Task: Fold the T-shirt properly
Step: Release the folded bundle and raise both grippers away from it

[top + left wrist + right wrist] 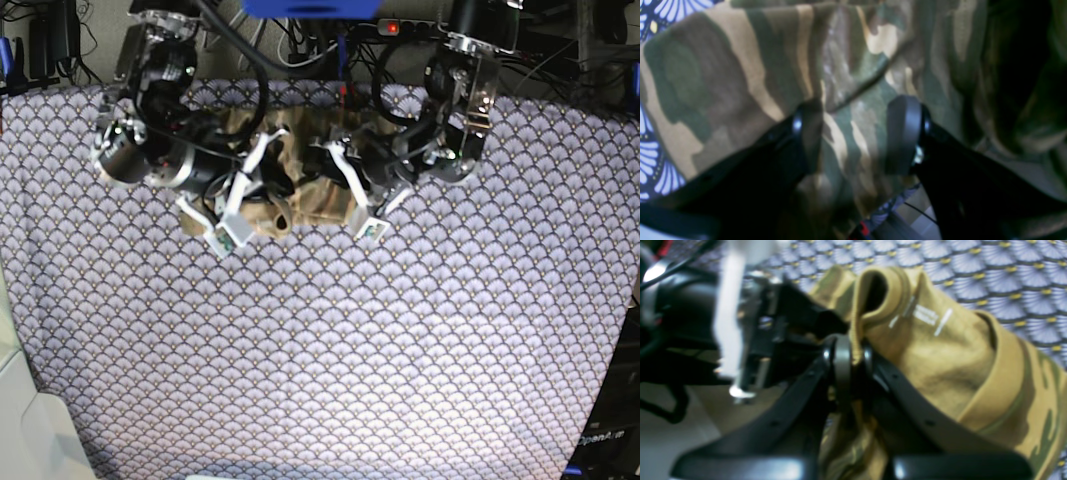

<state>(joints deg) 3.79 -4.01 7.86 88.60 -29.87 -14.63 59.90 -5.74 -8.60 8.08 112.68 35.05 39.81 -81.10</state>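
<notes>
Two robot arms lean in over a bunched camouflage T-shirt (300, 195) at the far edge of a desk draped in a purple scallop-patterned tablecloth (330, 340).

The right tool (851, 350) is clamped on the shirt: its two black fingers (842, 366) pinch a tan edge of the cloth just beside the ribbed collar (998, 380), which curls away from the tool toward the tablecloth. White printed marks (923, 315) show on the tan inner face just beyond the pinch. More of the fabric hangs down between the tool's finger arms.

The left tool (858, 133) stands with its jaws parted, its rounded fingertips (903, 133) well apart and pressed down among the shirt's folds. Olive, brown and cream cloth lies between and ahead of them; whether this tool actually holds any of it cannot be told.

From the base camera, the shirt lies crumpled between the two tools, with the right tool (285, 150) at one side of the heap and the left tool (320, 165) at the other.
</notes>
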